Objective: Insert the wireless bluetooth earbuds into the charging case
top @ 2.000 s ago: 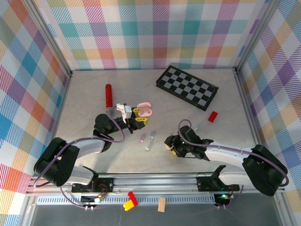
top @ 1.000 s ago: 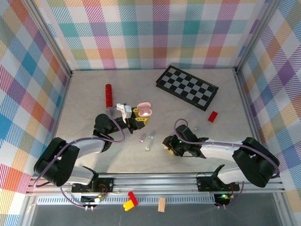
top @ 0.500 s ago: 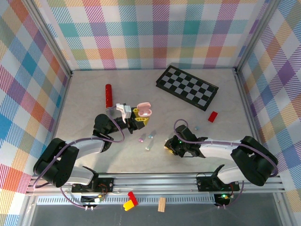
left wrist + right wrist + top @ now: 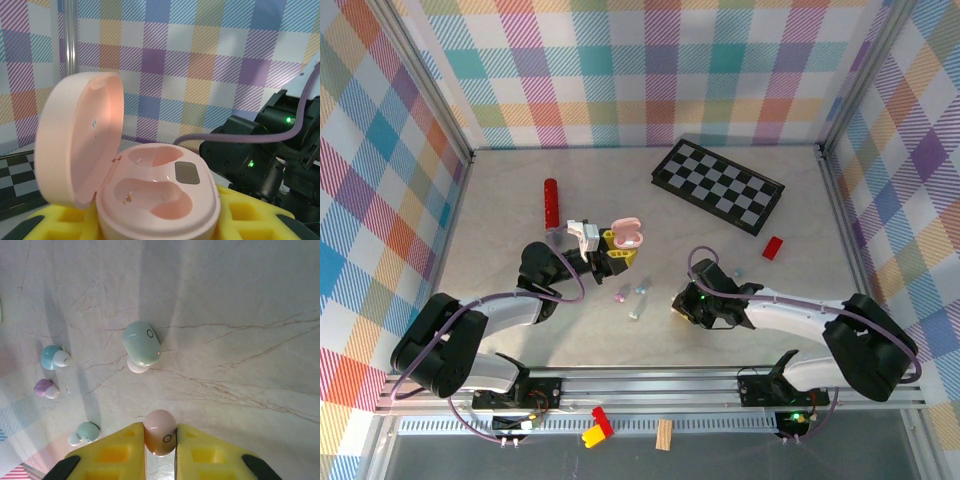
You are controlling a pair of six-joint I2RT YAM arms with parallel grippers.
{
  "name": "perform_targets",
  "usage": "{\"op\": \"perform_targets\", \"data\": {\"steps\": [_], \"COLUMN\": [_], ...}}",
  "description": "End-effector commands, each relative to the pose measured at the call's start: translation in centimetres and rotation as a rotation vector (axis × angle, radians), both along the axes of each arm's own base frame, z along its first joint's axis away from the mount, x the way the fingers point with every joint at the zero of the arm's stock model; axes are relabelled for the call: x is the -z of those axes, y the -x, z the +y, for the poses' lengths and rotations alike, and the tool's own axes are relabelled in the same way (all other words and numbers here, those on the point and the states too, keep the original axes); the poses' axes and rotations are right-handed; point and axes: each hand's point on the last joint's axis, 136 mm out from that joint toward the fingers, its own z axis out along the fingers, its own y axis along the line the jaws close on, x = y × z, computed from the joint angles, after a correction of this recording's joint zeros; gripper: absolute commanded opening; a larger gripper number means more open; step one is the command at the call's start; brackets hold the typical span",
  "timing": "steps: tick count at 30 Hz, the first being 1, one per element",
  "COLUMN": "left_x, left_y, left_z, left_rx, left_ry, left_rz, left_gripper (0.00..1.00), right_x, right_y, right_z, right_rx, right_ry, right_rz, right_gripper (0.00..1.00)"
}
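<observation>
On the left, nothing had altered. The left gripper [image 4: 608, 247] stayed clamped on the base of the pink charging case [image 4: 157, 197], with the lid swung open and both sockets empty and facing up.

Between the arms, the loose earbuds lay on the table [image 4: 225, 315] where they had been. A mint earbud [image 4: 142, 346] was nearest the right arm. A pale blue earbud [image 4: 54, 356], a purple earbud [image 4: 45, 388] and a second mint earbud [image 4: 86, 432] lay beyond it.

The change was on the right. A second before, the right gripper [image 4: 160, 441] had stood partly spread, low over the table. Now its jaws had drawn in narrow and pinched a pink earbud [image 4: 160, 431] between their tips. We could not tell whether the bud touched the surface or sat just above it.

We judged the pick-up made. Its colour matched the case, so what remained was to lift the bud, carry it left to the open case and seat it in a socket.
</observation>
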Motion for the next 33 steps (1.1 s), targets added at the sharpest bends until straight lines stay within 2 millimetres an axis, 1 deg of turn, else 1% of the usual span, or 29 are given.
{"op": "perform_targets", "data": {"steps": [1,4,8,12,19,23,27,33], "left_x": [-0.8,-0.7,-0.4,0.2,0.8,1.7,1.8,1.7], "left_y": [0.1,0.2,0.3,0.2,0.1,-0.1,-0.3,-0.5], "left_z": [0.4,0.5,0.7,0.6,0.8,0.9,0.8,0.6], "left_rx": [0.0,-0.005,-0.02,-0.024,-0.043,-0.061,-0.06,-0.054], "left_ry": [0.006,0.001,-0.012,-0.034,-0.058,-0.084,-0.089,-0.091], "left_rz": [-0.049,-0.06,-0.07,-0.069,-0.07,-0.061,-0.057,-0.052], "left_gripper": [0.37,0.37,0.37,0.37,0.38,0.38,0.38,0.38], "right_x": [0.2,0.5,-0.3,-0.7,-0.8,-1.1,-1.2,-0.4], "right_y": [0.6,0.9,0.9,0.9,0.4,0.1,0.0,-0.2], "right_z": [-1.7,-2.6,-3.5,-3.7,-4.3,-4.0,-3.6,-2.5], "right_rx": [-0.082,-0.13,-0.156,-0.167,-0.283,-0.274,-0.268,-0.311], "right_ry": [0.152,0.245,0.319,0.346,0.478,0.458,0.429,0.353], "right_rz": [-0.005,0.018,0.026,0.035,0.055,0.049,0.047,0.057], "right_gripper": [0.17,0.17,0.17,0.18,0.17,0.18,0.18,0.17]}}
